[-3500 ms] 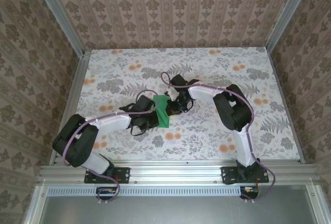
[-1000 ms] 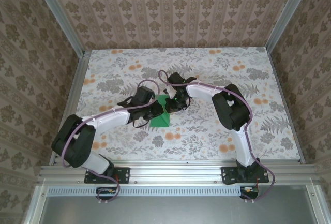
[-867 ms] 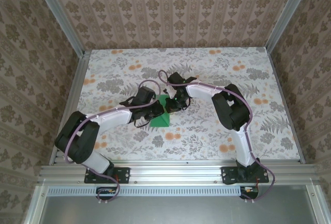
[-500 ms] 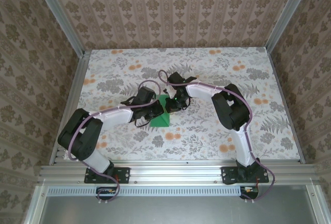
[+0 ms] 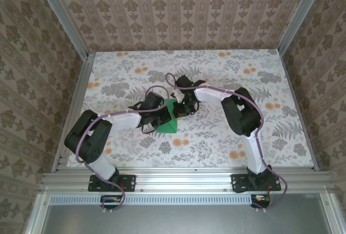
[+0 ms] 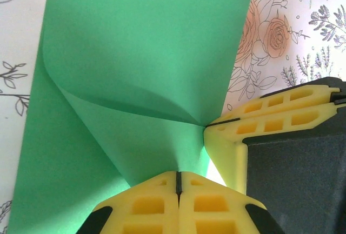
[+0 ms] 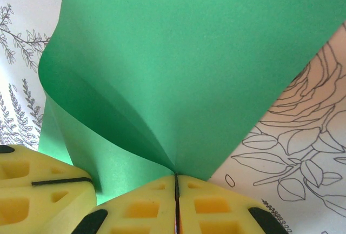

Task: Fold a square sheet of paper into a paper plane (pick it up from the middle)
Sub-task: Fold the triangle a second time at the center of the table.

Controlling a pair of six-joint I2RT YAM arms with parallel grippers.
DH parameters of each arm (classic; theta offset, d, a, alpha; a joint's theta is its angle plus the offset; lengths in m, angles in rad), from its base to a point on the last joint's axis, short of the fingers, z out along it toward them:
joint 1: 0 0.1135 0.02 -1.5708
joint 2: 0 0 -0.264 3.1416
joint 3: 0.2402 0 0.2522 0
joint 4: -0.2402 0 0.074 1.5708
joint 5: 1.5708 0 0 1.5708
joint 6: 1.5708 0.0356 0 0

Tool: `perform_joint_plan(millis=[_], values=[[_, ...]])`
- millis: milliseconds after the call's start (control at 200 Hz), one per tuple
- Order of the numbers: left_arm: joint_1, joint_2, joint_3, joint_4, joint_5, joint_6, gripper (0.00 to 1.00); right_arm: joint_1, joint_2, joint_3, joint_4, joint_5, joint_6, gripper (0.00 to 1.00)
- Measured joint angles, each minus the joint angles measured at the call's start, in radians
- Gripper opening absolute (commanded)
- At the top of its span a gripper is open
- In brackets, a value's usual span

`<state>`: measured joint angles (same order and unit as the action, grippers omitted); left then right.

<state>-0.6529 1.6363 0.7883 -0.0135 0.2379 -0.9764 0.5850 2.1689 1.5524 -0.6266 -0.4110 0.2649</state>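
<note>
The sheet of paper (image 5: 168,124) lies on the tabletop (image 5: 254,77) near its middle, between the two claws. The left claw (image 6: 177,175) meets it from the left side, the right claw (image 7: 175,177) from the far right side. Neither arm is nearer, since both are in contact.

In the left wrist view the two pairs of fingertips stand just beside each other at one spot on the sheet's edge. The green surface spreads away from both claws.

- Left claw: fingers together, resting on the sheet.
- Right claw: fingers together, clamped on the sheet.

In the top view the sheet's long axis runs near to far, slightly tilted, and its outline reads as a wedge, narrow at the far end.

The sheet is thin, plain and bright green. One layer curls up from the pinch point in a soft, rounded bend over a flat layer beneath, and no sharp crease shows at that bend.

Judgement: the coming move depends on holding the right claw's pinch point while the curl is flattened.
</note>
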Motion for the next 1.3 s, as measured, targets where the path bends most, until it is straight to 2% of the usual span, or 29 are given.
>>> perform_joint_plan(millis=[1295], values=[[0.0,0.04,-0.005,0.0,-0.011,-0.027,0.04,-0.011,0.024,0.037,-0.038,-0.026,0.049,0.09]])
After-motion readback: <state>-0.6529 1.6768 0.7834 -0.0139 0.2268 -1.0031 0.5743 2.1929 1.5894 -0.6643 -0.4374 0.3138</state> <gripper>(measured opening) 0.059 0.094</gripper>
